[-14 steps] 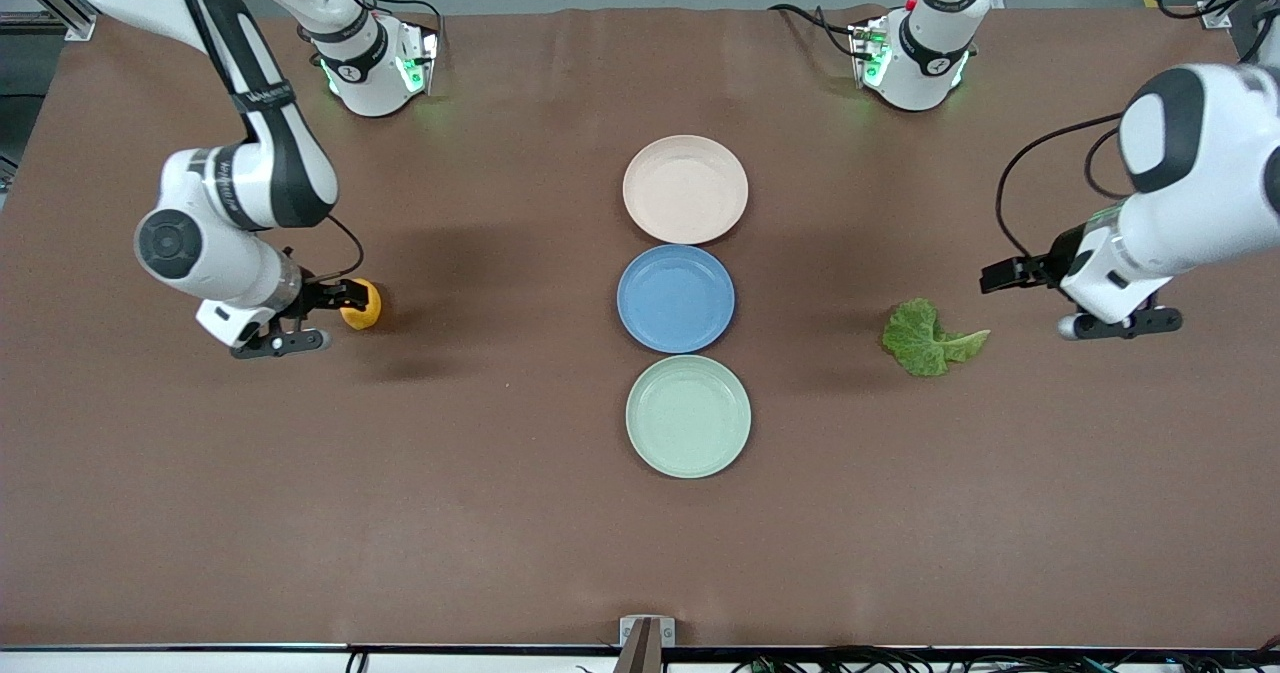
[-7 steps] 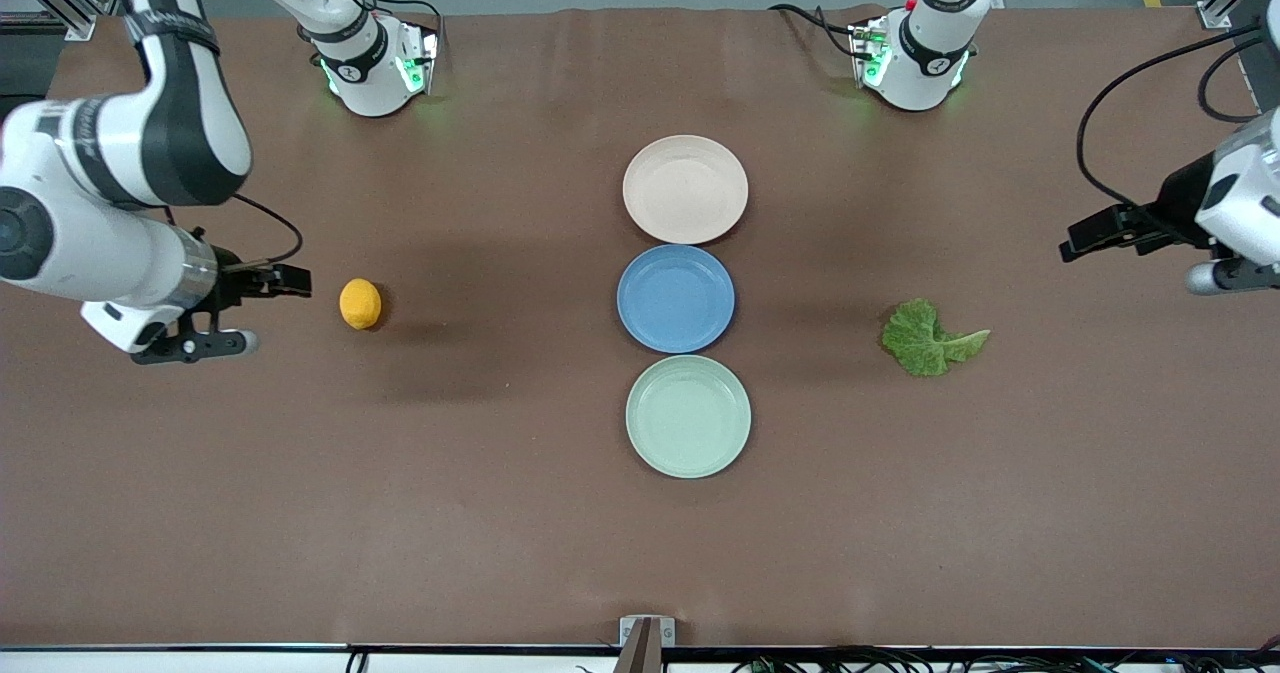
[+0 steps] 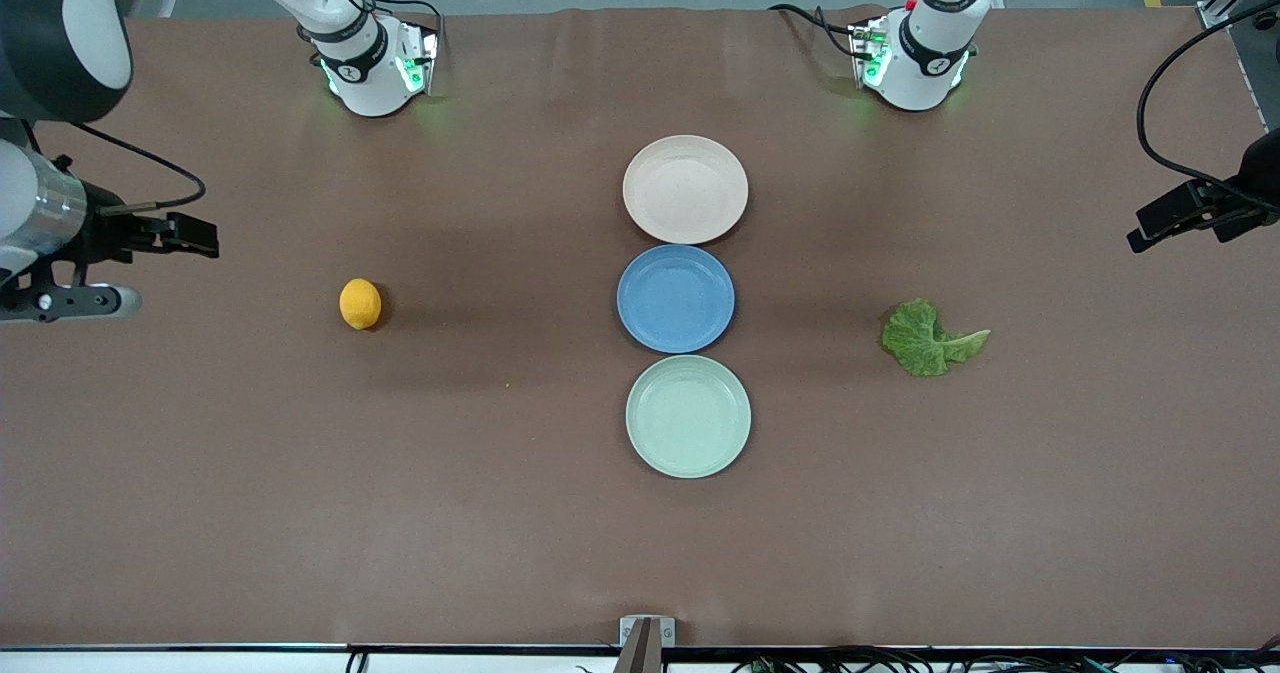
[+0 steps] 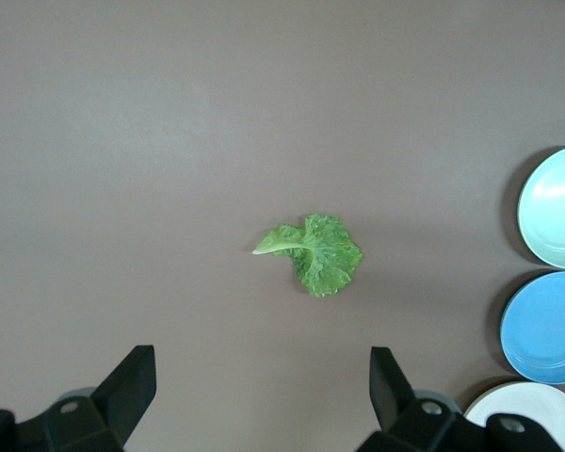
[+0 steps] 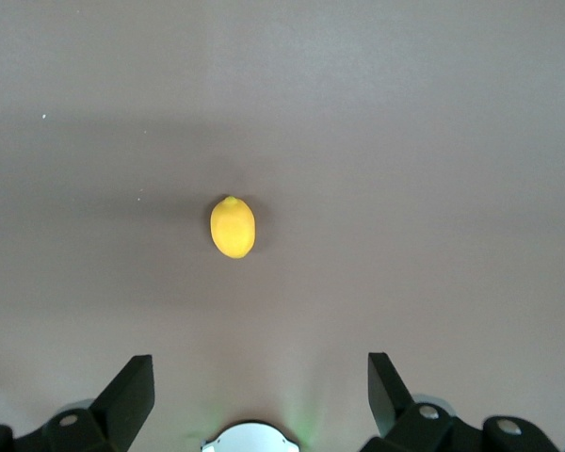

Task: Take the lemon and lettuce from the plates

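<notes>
**Both claws empty, fruit and leaf off the plates**

My right claw (image 5: 254,395) hangs wide open and empty over the brown surface (image 3: 500,533) at the right arm's end, high above the lemon (image 3: 360,304). My left claw (image 4: 259,395) is spread just as wide, gripping nothing, over the left arm's end, with the lettuce (image 3: 930,337) below it. Lemon and lettuce lie on the bare surface, each well apart from the row of plates at the middle: the beige-pink plate (image 3: 685,189) farthest from the front camera, the blue plate (image 3: 676,298) between, the mint green plate (image 3: 688,416) nearest. All three are empty, so I judge the picking done. What remains, to my mind, is to draw clear without dragging a cable across either item. The lemon is a small matte oval, likely to roll if nudged. The lettuce is a thin crinkled leaf with a pale stem end, limp and easily shifted.
</notes>
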`<state>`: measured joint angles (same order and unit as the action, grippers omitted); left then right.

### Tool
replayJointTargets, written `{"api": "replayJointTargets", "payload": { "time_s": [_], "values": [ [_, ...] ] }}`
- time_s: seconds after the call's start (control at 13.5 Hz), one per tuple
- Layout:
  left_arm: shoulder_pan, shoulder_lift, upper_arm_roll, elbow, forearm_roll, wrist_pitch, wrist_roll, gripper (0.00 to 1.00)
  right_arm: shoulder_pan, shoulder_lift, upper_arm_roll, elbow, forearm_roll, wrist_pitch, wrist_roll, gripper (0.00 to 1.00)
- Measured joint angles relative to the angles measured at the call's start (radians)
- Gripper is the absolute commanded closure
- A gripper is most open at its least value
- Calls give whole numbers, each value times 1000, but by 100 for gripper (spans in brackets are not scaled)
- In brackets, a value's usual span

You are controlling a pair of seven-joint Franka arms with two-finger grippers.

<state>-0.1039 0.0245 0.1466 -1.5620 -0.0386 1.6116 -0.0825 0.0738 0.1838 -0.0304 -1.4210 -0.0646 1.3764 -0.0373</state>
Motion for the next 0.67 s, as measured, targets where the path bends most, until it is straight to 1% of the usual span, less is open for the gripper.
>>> {"api": "replayJointTargets", "payload": {
  "time_s": [0.3,0.67],
  "values": [
    [0,1,1,20,0,-16,0,0,-1,18,1,19,4,-5,0,0],
    [-1,1,0,34,0,-32,0,0,-15,20,-2,25,49,-5,0,0]
  ]
}}
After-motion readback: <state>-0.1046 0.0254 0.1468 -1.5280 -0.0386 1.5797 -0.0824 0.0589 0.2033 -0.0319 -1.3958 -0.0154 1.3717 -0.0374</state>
